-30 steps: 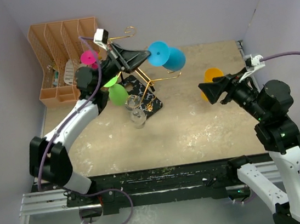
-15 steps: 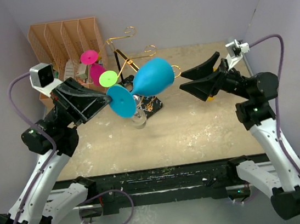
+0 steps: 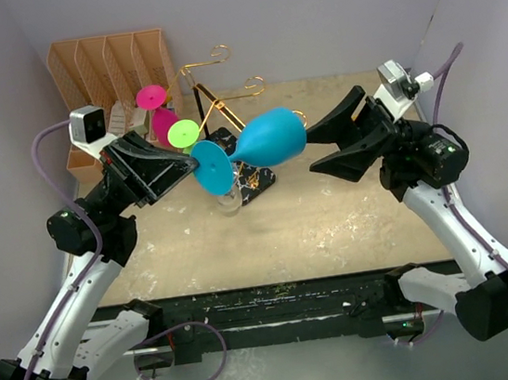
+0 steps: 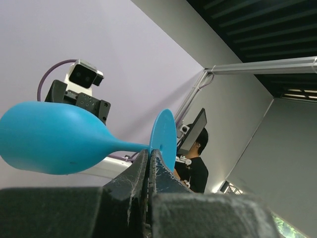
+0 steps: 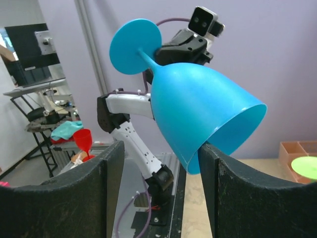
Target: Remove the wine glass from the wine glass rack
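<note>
Left gripper (image 3: 193,165) is pictured pinched on the edge of the blue wine glass's foot. The glass is held on its side in the air, just in front of the wine glass rack (image 3: 215,109). Right gripper (image 3: 310,149) is spread, one finger set at each side of the bowl's mouth. A pink glass (image 3: 151,98) and a green glass (image 3: 184,132) are seen hung on the rack behind.

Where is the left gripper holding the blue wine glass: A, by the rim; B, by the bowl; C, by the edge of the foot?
C: the left gripper is shut on the blue wine glass at the edge of its foot.
</note>
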